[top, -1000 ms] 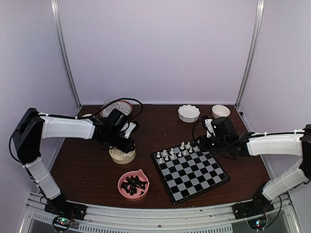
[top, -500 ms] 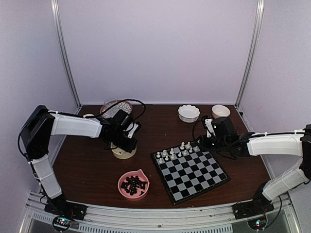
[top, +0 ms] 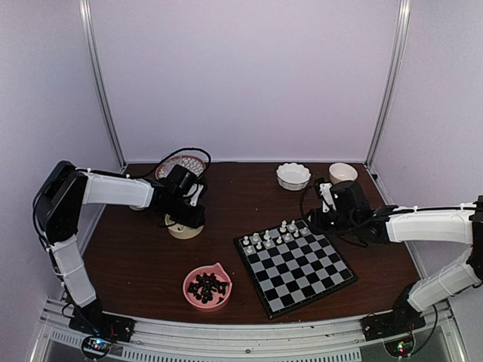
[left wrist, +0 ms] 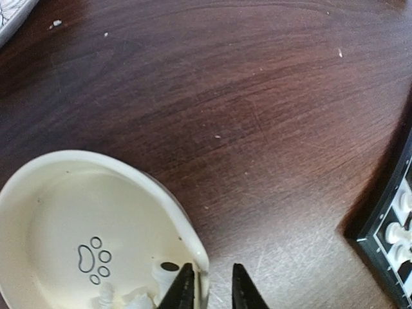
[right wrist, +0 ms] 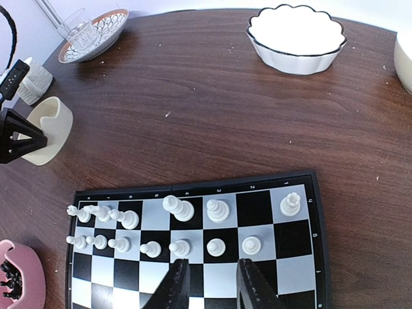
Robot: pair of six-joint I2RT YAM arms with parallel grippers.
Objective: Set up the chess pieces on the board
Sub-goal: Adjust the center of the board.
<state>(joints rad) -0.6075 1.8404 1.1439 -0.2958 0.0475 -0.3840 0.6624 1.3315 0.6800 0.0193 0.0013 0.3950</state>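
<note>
Top view: high, rear, whole table (top: 136, 256). Wrist views: close, looking down; both catch board (right wrist: 257, 212) and cream bowl (left wrist: 64, 212).

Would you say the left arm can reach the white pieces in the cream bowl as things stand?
Probably yes: the left claw hangs at the bowl rim, and the pieces lie uncovered just inside, close beside it.

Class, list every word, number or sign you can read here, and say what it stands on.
"3", "2", "1": tiny digits on the board's far border, right wrist view; its other marks are too blurred.
Paw-print outline, no words: inside the cream bowl.
Nothing else is readable.
</note>
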